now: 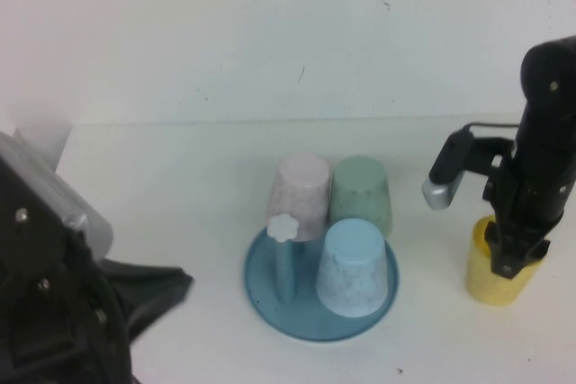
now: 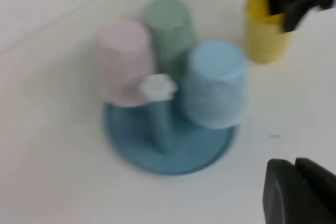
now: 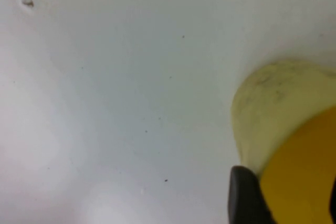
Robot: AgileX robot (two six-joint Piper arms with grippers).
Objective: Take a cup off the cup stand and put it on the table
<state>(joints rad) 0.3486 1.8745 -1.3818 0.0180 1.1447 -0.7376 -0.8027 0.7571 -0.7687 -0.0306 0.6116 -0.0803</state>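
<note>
**Yellow cup down on the worktop, right arm over it**

Yellow plastic marked the cup (image 1: 500,278), which stood mouth-up on the white worktop (image 1: 162,186) at about three o'clock from the cup stand (image 1: 270,299), well apart from it. The right gripper (image 1: 515,254) hung straight down over the cup's rim, forearm near vertical, wrist camera jutting toward the stand. Its fingers (image 3: 247,195) straddled the wall, one inside and one outside; they were open, not pinching the cup.

The likely risk: lifting away before the fingers opened fully could drag or tip the light cup, since the inner finger would catch the rim.

The left gripper (image 2: 299,192) sat high at about eight o'clock from the stand, well clear; its fingers were shut on nothing. Pink (image 1: 301,193), pale green (image 1: 362,192) and light blue (image 1: 356,267) cups stood upturned on the stand beside one bare peg (image 1: 284,258).
</note>
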